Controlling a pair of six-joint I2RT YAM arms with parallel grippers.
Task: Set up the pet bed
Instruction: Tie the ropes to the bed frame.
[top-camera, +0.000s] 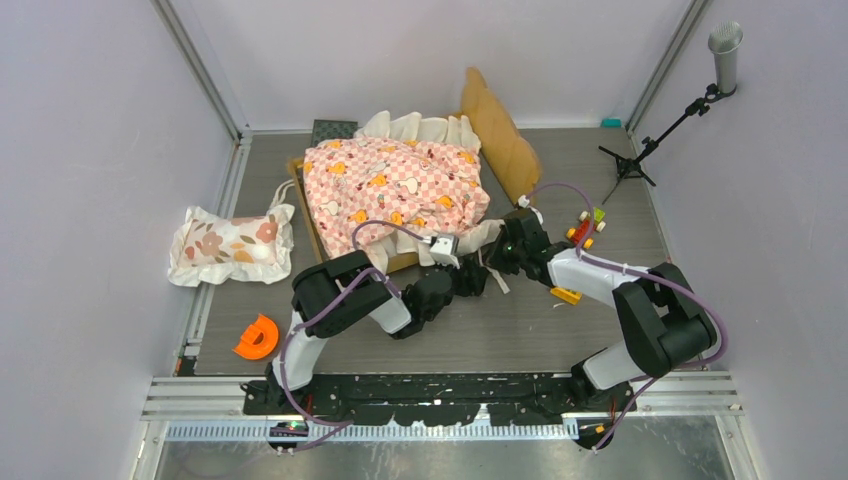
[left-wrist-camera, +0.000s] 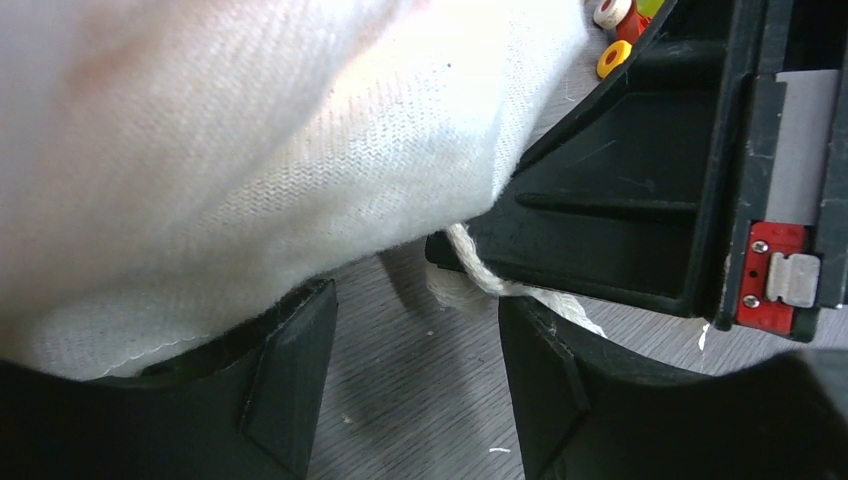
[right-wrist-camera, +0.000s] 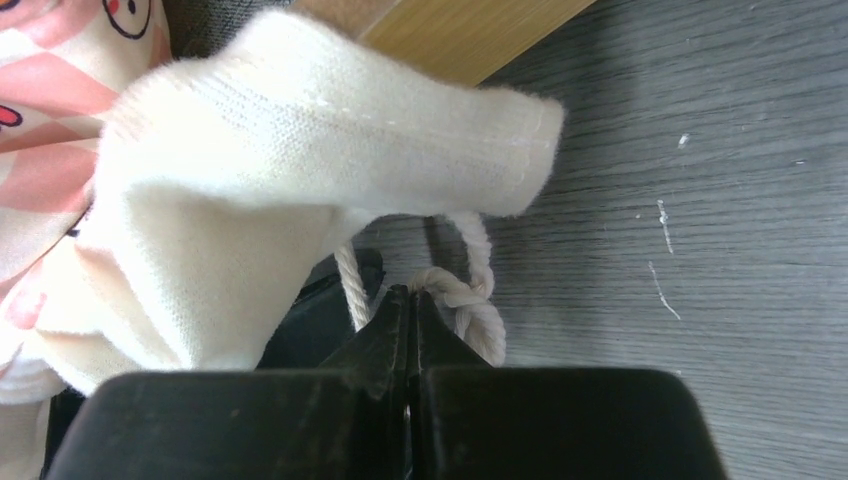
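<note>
The right gripper (right-wrist-camera: 412, 295) sits just off the near right corner of the pet bed (top-camera: 497, 130), jaws pressed together on a white cord (right-wrist-camera: 470, 300) under the cream ruffle (left-wrist-camera: 250, 150). The left gripper (left-wrist-camera: 415, 310) is beside it at that same corner, spread apart, with the ruffle draped over one side. The bed stands with its wavy headboard on the far right, and the pink-checkered sheet (top-camera: 400, 190) is heaped over it. The floral pillow (top-camera: 232, 243) lies well apart from the bed on its left. A small orange piece (top-camera: 256, 338) lies nearer the arms than the bed.
</note>
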